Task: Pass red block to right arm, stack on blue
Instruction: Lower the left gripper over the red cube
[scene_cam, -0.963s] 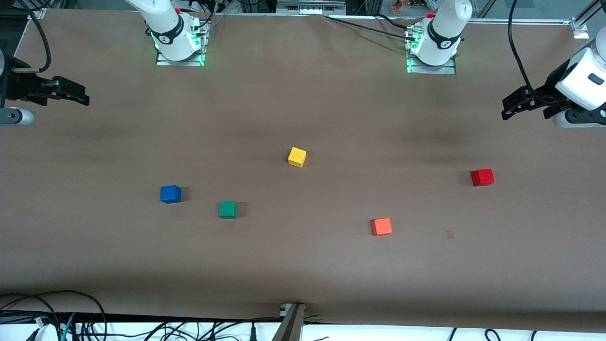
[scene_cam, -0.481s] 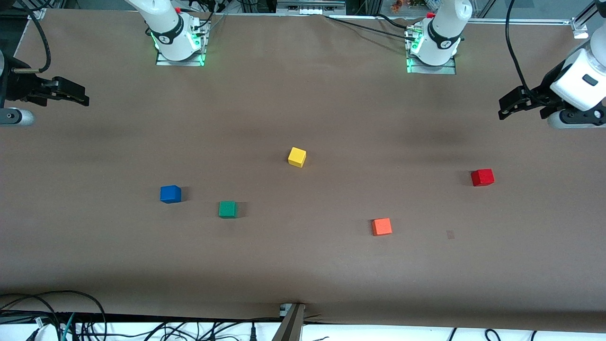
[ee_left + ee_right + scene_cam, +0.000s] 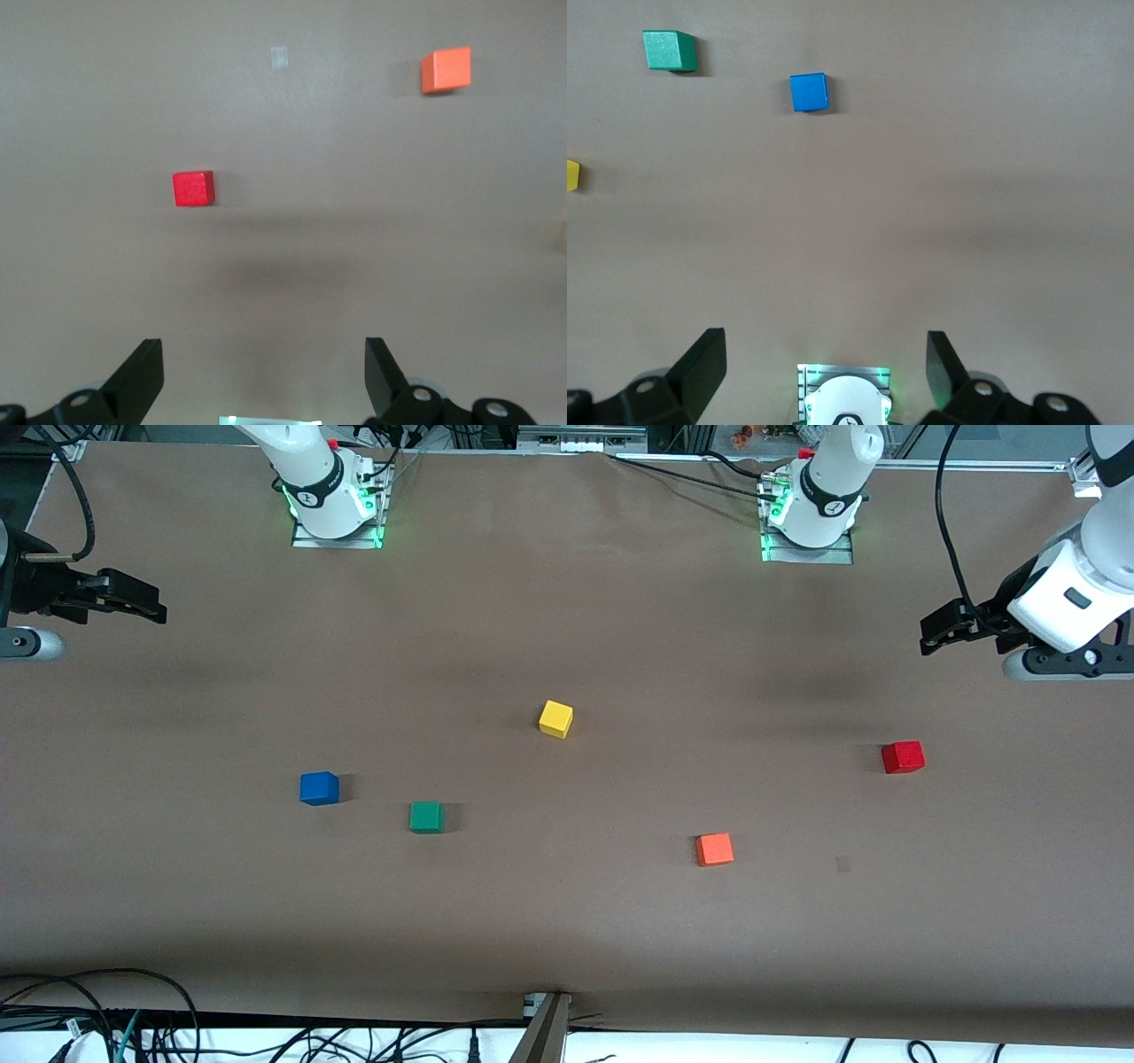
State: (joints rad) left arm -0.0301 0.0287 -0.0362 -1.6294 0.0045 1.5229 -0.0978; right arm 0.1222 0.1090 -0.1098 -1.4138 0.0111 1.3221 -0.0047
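1. Left claw [image 3: 930, 635] is up in the air over the counter [image 3: 567, 921] at the left arm's end, fingers spread wide, holding nothing. Left wrist view shows both fingertips [image 3: 142, 376] apart with bare counter between them.
2. Right claw [image 3: 155, 602] hangs over the right arm's end of the counter, also wide open and empty; that arm waits.
3. Red block [image 3: 903, 756] sits flat on the counter toward the left arm's end, well apart from the left claw, untouched. Also seen in the left wrist view [image 3: 193, 188].
4. Blue block [image 3: 319, 787] sits on the counter toward the right arm's end, nothing stacked on it. Right wrist view shows it too [image 3: 808, 92].
5. Other cubes: green [image 3: 425, 816] near the blue one, slightly nearer the front camera; yellow [image 3: 555, 718] mid-counter; orange [image 3: 714, 849] nearer the front camera than the red block.
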